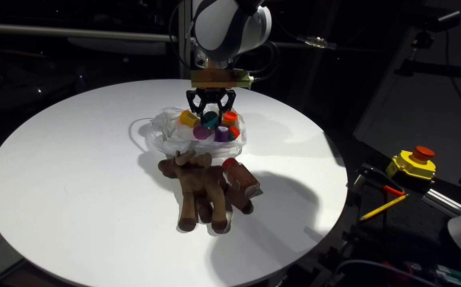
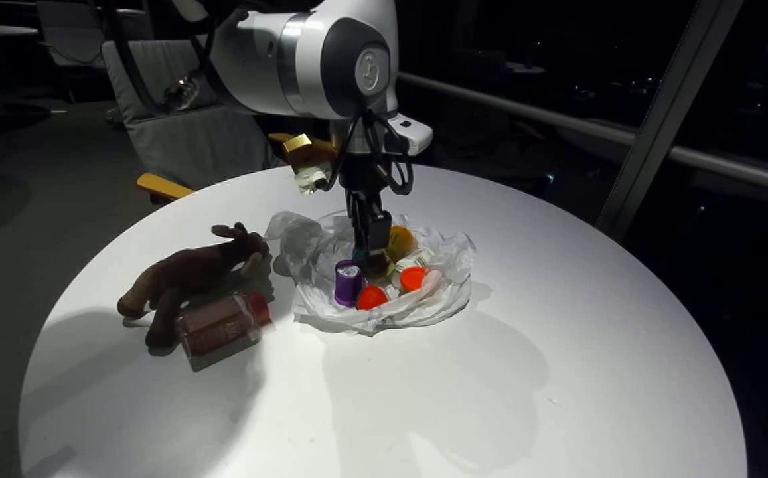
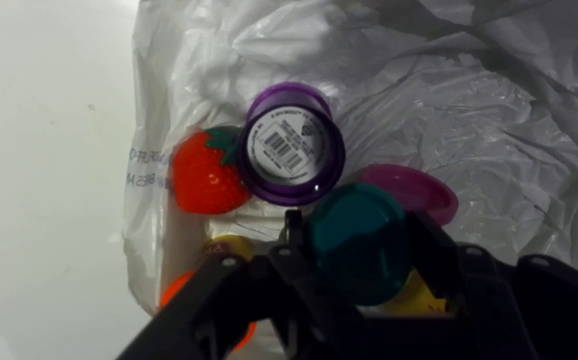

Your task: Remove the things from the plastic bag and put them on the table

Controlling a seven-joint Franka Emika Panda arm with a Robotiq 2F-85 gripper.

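Arm (image 1: pixel 222 32) hangs from top center in an exterior view, aimed straight down at the bag (image 1: pixel 170 139). Fingers (image 3: pixel 433 255) are closing around a teal tub (image 3: pixel 361 235), lower middle of the wrist view.

In an exterior view, the camera looks down across the round worktop (image 1: pixel 75 199) towards a rail (image 1: pixel 35 30), with the plush toy (image 1: pixel 198 181) nearer to it than the bag (image 1: pixel 170 139). In an exterior view with a chair (image 2: pixel 178 143) in the background, the toy lies left of the bag. Both exterior views share worktop, toy, bag and arm (image 1: pixel 214 32). The wrist view looks down from close above the bag, the jaws at the bottom.
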